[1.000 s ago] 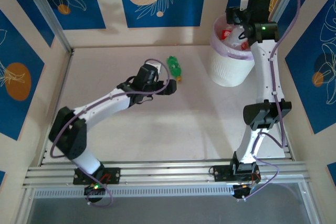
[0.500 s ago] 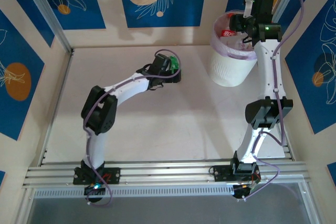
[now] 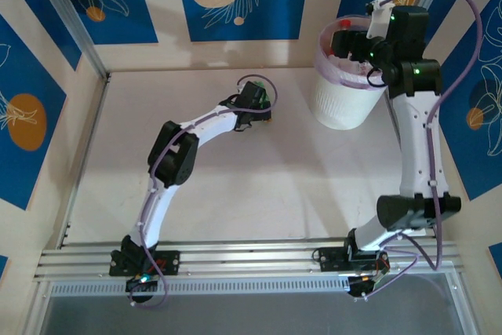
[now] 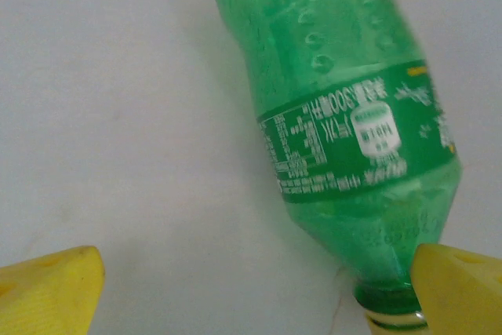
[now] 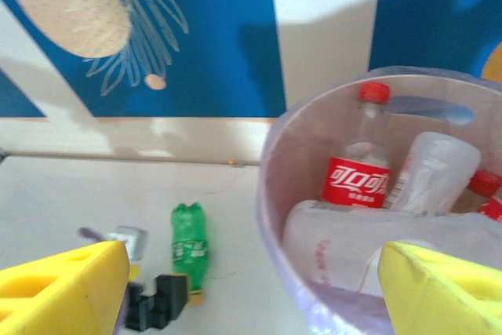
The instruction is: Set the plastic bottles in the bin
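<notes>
Your left gripper [image 4: 255, 260] has just reached the green bottle [image 4: 345, 131], fingers [image 4: 47, 292] spread astride it (apparently the last); your right gripper [image 5: 252, 256] hangs released over the bin [image 3: 341, 103].

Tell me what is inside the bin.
Inside the bin: an upright red-labelled bottle, a clear bottle, another red cap and a crushed clear bottle. Whatever lies beneath them is covered.

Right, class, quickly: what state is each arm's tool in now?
Left tool: open, green bottle lying within its gap, not gripped.
Right tool: open, empty, at the bin.
</notes>
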`<state>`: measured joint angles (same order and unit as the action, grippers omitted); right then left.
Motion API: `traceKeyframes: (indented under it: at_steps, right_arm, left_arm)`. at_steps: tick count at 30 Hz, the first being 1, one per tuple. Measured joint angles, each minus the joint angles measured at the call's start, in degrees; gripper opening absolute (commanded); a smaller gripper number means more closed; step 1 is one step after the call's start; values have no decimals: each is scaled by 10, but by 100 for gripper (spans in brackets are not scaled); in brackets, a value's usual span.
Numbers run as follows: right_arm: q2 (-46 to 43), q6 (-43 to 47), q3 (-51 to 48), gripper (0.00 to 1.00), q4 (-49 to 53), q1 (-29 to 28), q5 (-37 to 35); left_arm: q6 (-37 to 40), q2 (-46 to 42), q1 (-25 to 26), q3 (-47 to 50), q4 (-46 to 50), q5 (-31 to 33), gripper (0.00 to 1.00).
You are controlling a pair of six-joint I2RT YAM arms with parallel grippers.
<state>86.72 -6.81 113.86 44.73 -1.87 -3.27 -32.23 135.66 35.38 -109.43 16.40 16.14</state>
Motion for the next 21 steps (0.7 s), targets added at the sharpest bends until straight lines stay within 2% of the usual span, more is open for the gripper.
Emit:
traceKeyframes:
  at_steps: [10,18,21]
  right_arm:
    - [-71,-34,-136,84,-20,-10,20]
    - [-94,-43,-154,83,-25,-22,23]
    - [-101,-45,-160,83,-36,-25,23]
  left_arm:
    - [-42,99,-2,-139,17,-3,100]
    - [-70,104,-14,-146,25,-5,100]
    - [-74,83,-16,-105,9,2,100]
